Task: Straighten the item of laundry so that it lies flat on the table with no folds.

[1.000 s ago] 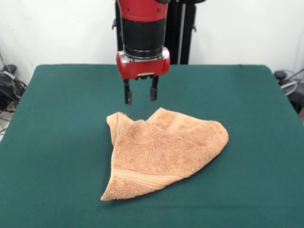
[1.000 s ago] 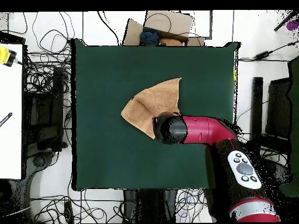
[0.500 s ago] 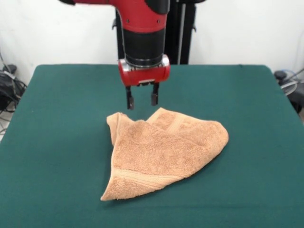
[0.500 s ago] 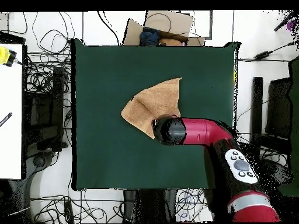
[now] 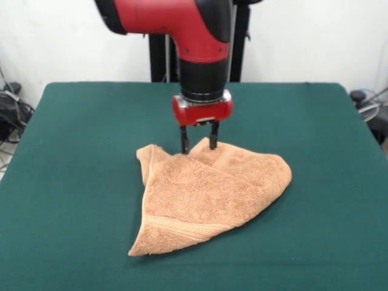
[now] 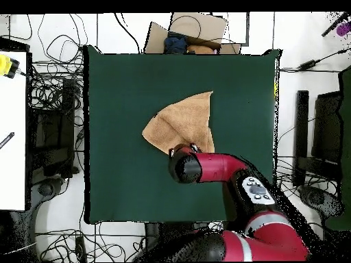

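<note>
Lower and further toward the towel than a second ago, my pincer now has its two black fingertips right at the far edge of the towel, where a moment back they hung above bare green table beyond it. Both fingers are spread, with a clear gap between them, and nothing is caught in that gap yet. One tip seems to touch the cloth at the notch between the two raised humps of the far edge; whether it presses into the terry or only grazes it, I cannot tell.

Nothing about the towel itself has changed. It lies near the middle of the table, doubled over into a rough triangle, with one point near the front edge, a rounded fold at one side and a narrow turned-up flap at the other. From above, my arm covers the corner I am reaching for, and the rest of the towel spreads away from it.

So I judge the approach done and the grasp next: close on the upper layer at this far edge, then lift and draw it back to open the fold. Pinching both layers together is the risk, since that would drag the whole towel instead of unfolding it.
</note>
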Available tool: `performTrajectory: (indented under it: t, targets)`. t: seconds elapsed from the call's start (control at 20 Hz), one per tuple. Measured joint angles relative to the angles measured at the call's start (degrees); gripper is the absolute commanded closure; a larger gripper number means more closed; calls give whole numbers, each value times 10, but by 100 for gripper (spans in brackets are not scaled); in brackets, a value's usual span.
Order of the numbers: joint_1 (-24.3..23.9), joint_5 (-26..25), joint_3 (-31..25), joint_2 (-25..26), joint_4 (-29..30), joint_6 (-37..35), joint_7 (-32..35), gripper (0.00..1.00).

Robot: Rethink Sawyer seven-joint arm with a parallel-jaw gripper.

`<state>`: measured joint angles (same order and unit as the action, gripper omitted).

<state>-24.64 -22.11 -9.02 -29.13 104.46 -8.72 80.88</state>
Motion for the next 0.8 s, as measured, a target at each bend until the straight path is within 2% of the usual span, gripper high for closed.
performTrajectory:
  t: [0.4, 0.8]
  targets:
    - [8, 6, 4, 36, 7, 3, 0, 0]
    - [9, 10, 4, 42, -5, -10, 0, 0]
